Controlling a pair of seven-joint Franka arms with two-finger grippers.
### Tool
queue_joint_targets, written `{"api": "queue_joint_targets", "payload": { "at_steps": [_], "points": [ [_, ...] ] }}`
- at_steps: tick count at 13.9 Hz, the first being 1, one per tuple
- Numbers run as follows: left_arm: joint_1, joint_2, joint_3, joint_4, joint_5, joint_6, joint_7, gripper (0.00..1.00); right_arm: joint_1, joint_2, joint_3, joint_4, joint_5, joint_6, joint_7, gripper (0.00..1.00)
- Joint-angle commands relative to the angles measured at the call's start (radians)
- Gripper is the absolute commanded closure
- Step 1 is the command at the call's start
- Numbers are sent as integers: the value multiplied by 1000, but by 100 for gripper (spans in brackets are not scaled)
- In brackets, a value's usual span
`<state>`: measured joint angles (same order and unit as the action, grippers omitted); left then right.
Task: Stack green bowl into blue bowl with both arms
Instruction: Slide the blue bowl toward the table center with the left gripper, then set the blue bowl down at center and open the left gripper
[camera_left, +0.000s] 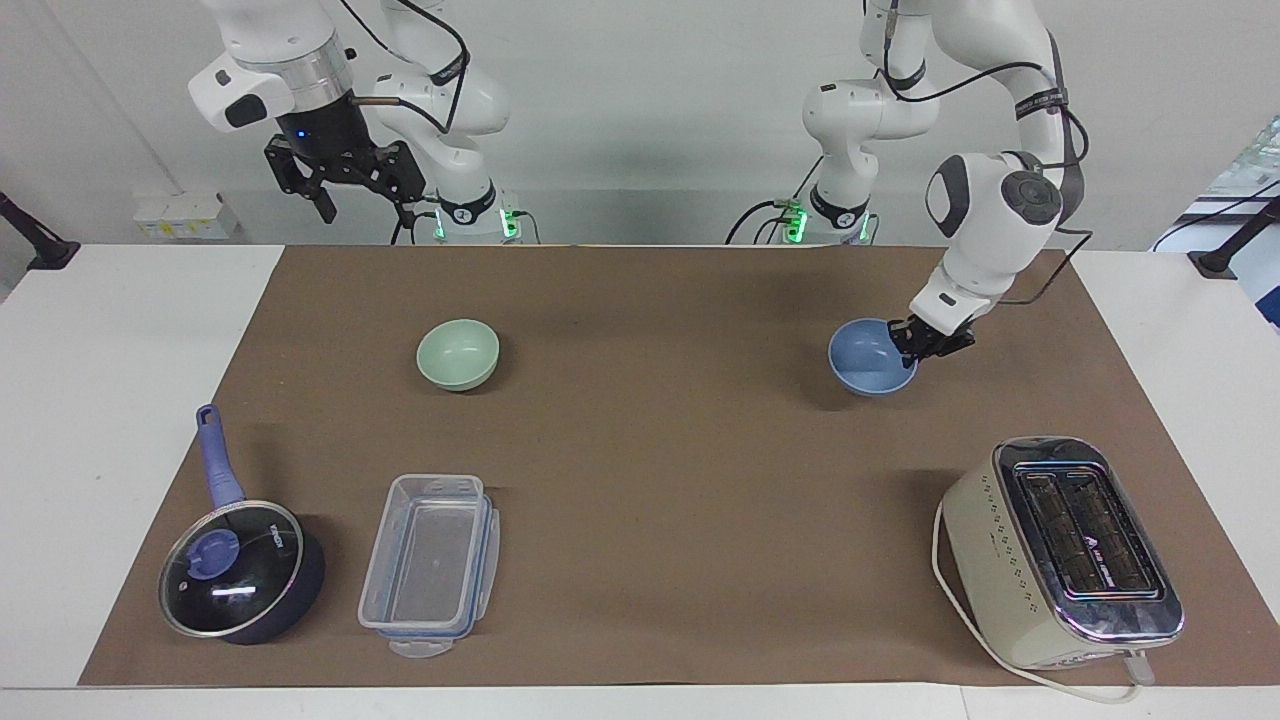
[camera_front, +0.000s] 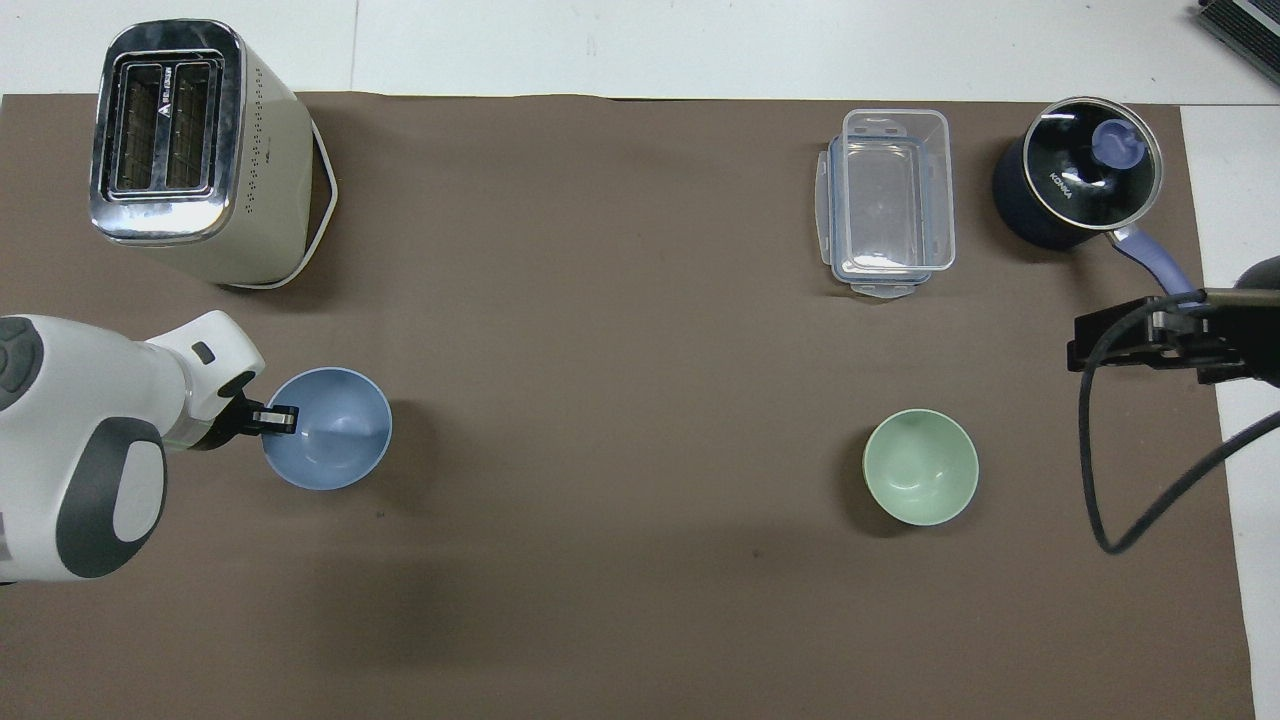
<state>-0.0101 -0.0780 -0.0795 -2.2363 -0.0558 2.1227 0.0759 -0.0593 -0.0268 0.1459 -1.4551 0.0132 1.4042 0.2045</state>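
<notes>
The blue bowl (camera_left: 868, 362) hangs slightly tilted just above the brown mat toward the left arm's end of the table. My left gripper (camera_left: 912, 350) is shut on its rim, on the side toward the table's end. Both also show in the overhead view, the bowl (camera_front: 335, 435) and the gripper (camera_front: 278, 420). The green bowl (camera_left: 458, 352) sits upright on the mat toward the right arm's end, and it shows in the overhead view (camera_front: 920, 467). My right gripper (camera_left: 365, 205) waits open and empty, high over the table's edge by its base.
A cream toaster (camera_left: 1060, 550) stands farther from the robots than the blue bowl. A clear plastic container (camera_left: 432, 562) and a lidded dark pot with a blue handle (camera_left: 235, 570) lie farther out than the green bowl. The mat (camera_left: 650, 450) lies between the bowls.
</notes>
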Motion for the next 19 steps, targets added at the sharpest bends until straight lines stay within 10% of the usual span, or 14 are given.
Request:
{"api": "queue_joint_targets", "payload": {
  "at_steps": [1,10,19],
  "points": [
    [-48,-17,7,93,-53,-125,4,100,-16,-25,4,-27,1,-5,-31,0],
    [-51,-16,-210,118,-67,-100,-220,100,-20,-25,3,-27,2,-4,-34,0],
    [-343,119,-221,67,-108,182,-516,100,-31,-25,-2,-27,2,-4,-33,0]
  ]
}}
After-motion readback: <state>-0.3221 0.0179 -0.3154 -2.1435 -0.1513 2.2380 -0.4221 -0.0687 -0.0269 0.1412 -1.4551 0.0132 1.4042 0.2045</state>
